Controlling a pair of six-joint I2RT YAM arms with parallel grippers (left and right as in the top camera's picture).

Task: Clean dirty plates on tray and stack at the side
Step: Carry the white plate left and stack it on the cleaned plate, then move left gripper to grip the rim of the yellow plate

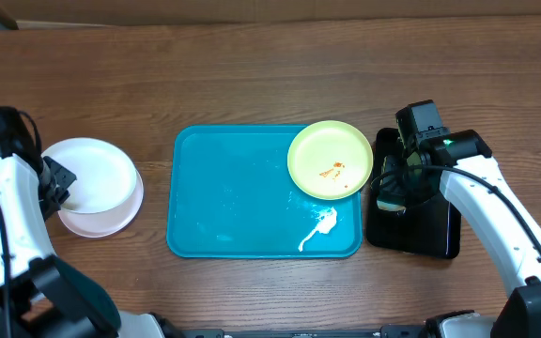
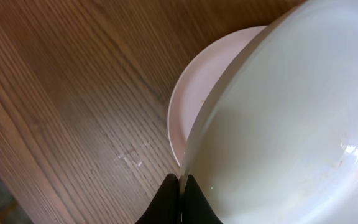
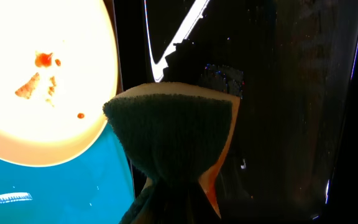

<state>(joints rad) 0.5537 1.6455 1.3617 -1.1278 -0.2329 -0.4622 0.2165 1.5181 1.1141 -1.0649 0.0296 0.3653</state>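
Observation:
A pale yellow-green plate [image 1: 331, 159] with orange smears [image 3: 36, 74] rests on the far right corner of the blue tray [image 1: 233, 202]. One white plate lies left of the tray on the table, and another is above it. The upper one [image 1: 92, 172] [image 2: 291, 124] is held tilted in the air above the lower one [image 1: 101, 221] [image 2: 194, 93]. My left gripper [image 1: 59, 183] [image 2: 180, 186] is shut on the upper plate's left rim. My right gripper [image 1: 393, 192] [image 3: 179, 199] is shut on a sponge [image 3: 173, 137] with a dark green face and orange body, just right of the yellow-green plate, over a black tray [image 1: 430, 230].
A white streak of residue [image 1: 319, 230] lies on the blue tray's near right corner. The glossy black tray [image 3: 291, 93] stands close against the blue tray's right rim. Bare wooden table [image 1: 252, 75] stretches along the far side.

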